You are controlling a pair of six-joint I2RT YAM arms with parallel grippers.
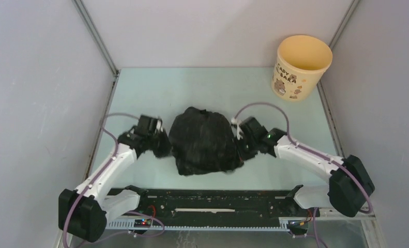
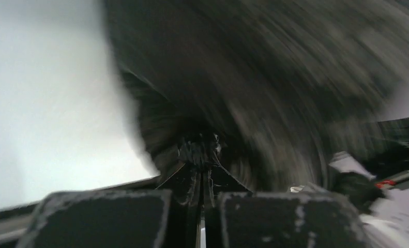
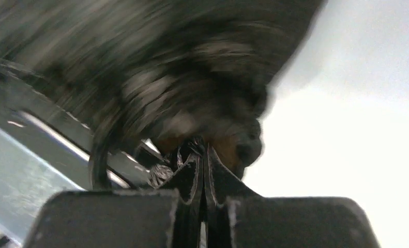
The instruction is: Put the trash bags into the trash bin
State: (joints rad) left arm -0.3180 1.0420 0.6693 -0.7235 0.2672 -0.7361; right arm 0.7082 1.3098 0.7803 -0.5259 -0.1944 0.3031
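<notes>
The black crinkled trash bag (image 1: 205,140) hangs bunched between my two grippers over the middle of the table. My left gripper (image 1: 163,145) is shut on the bag's left edge; the left wrist view shows film pinched between its tips (image 2: 202,155) and the blurred bag (image 2: 274,77) beyond. My right gripper (image 1: 241,147) is shut on the bag's right edge; the right wrist view shows its tips (image 3: 202,152) closed on film, with the blurred bag (image 3: 166,67) above. The pale yellow trash bin (image 1: 300,66) stands upright and open at the far right corner, apart from both grippers.
Grey walls enclose the table (image 1: 192,93) on the left, back and right. A black rail (image 1: 212,199) with the arm bases runs along the near edge. The bin stands close to the right wall.
</notes>
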